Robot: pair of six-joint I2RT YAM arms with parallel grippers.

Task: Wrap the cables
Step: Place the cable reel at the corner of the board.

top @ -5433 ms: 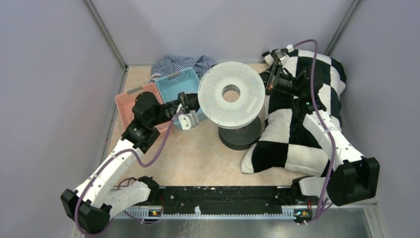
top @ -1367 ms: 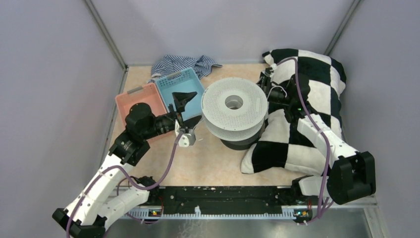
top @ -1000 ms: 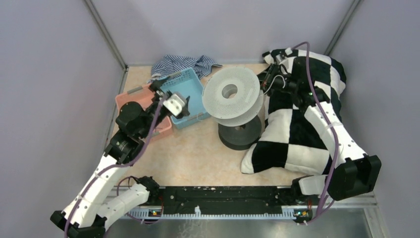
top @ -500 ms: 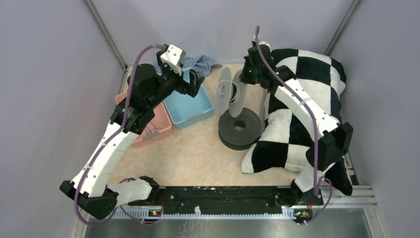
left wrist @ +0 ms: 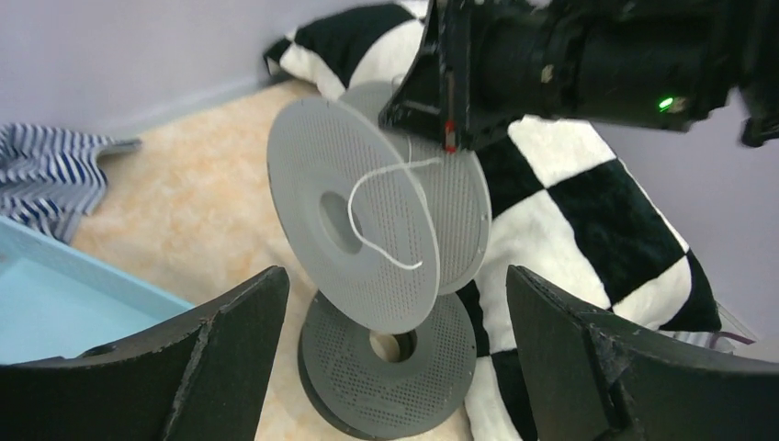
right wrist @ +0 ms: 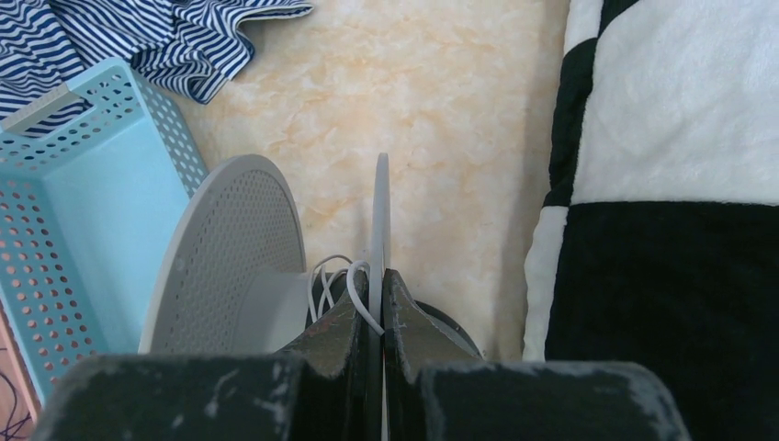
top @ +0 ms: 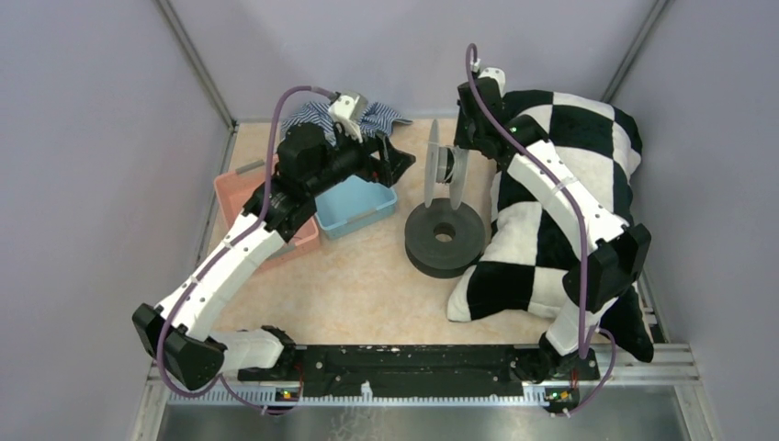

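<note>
My right gripper (right wrist: 375,276) is shut on one flange of a light grey perforated spool (top: 444,175). It holds the spool on edge above a dark grey spool (top: 445,234) that lies flat on the floor. A thin white cable (right wrist: 321,280) sits in loose loops round the hub beside the fingers. In the left wrist view a length of it (left wrist: 353,204) curls across the spool's near flange (left wrist: 303,175). My left gripper (left wrist: 395,276) is open and empty. It faces the spool from the left, a short way off (top: 397,163).
A light blue basket (top: 354,204) and a pink basket (top: 230,188) stand at the left, partly under my left arm. A striped cloth (top: 386,115) lies at the back. A black-and-white checked pillow (top: 524,266) fills the right side, against the dark spool.
The right gripper has lowered the light spool and tipped it onto its edge. My left arm swung from the baskets rightward toward the spool, gripper open.
</note>
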